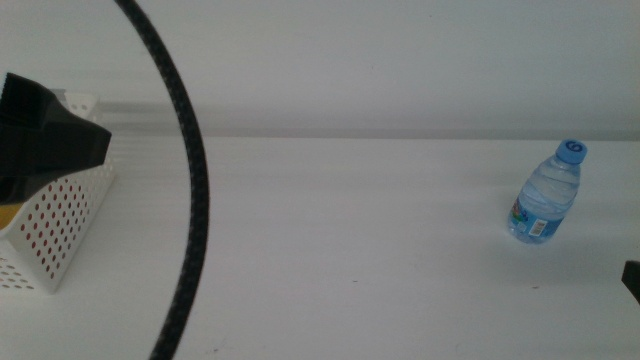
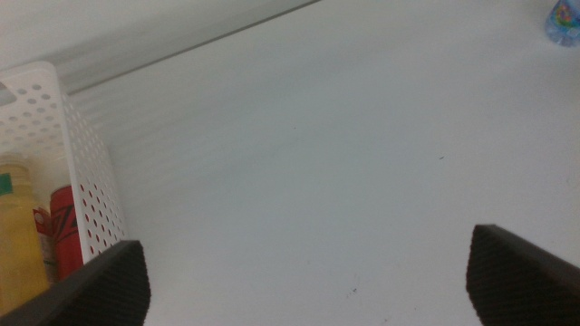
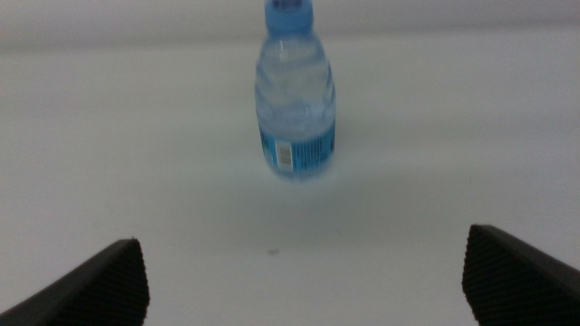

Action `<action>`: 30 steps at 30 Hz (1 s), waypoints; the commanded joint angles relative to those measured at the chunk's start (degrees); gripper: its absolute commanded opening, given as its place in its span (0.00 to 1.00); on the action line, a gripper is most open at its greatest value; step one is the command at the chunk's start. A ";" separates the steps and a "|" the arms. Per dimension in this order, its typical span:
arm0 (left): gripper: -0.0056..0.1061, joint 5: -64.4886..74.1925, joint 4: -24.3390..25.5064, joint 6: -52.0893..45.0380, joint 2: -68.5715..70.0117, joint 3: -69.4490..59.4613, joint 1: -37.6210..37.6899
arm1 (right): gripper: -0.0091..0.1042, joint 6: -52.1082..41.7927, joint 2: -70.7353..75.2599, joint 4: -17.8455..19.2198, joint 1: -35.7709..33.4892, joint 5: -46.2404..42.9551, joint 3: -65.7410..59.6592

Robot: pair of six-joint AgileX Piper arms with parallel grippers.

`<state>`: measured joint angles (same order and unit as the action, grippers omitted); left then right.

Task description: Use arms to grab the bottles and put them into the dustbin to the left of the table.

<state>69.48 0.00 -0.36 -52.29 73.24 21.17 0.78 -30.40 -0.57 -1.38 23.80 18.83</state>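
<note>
- Over at the far left of the desk [image 1: 330, 230], the white plastic dustbin [image 1: 60, 235] stands with its side walls punched with rows of round holes; its rim is a smooth solid band.
- Inside the dustbin, seen from the left wrist view, the yellow juice bottle [image 2: 18, 244] lies against the red soda can [image 2: 65, 231]; a bit of green shows on the bottle's label, but no writing can be read on either.
- Above the dustbin's near edge hangs the left pincer [image 2: 308, 276], spread wide and released, nothing between its two dark ridged jaws; the desk below it is bare white.
- From that arm a thick black braided cable [image 1: 190, 180] curves down across the middle view.
- Across the middle, the desk is a plain, flat, matte white surface with a few tiny dark specks.
- Toward the right, the water bottle [image 1: 546, 195] stands upright on the desk, well apart from the dustbin: small, clear ribbed plastic, blue cap, blue label with a barcode; the printing is too blurred to read.
- At the right edge, the right pincer [image 3: 304, 276] faces the water bottle from near, jaws spread wide and released, touching nothing; only a dark corner of it shows in the middle view.
</note>
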 commanded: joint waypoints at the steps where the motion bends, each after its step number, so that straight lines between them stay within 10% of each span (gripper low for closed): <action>1: 0.89 -0.73 -0.47 0.36 0.11 0.01 0.57 | 0.90 -0.28 -4.64 1.49 0.19 3.05 3.73; 10: 0.89 -0.73 1.29 0.36 0.11 0.01 0.57 | 0.90 -0.14 -6.43 8.93 0.19 -7.12 0.76; 18: 0.89 -0.73 1.67 0.36 0.11 0.01 0.57 | 0.90 -2.32 0.75 4.74 0.19 -31.93 -14.24; 30: 0.89 -0.73 1.68 0.36 0.11 0.01 0.57 | 0.90 -2.18 1.12 4.67 0.19 -38.09 -14.46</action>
<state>69.48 1.66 -0.36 -52.29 73.24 21.17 -0.92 -29.67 4.09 -1.38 -13.13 4.57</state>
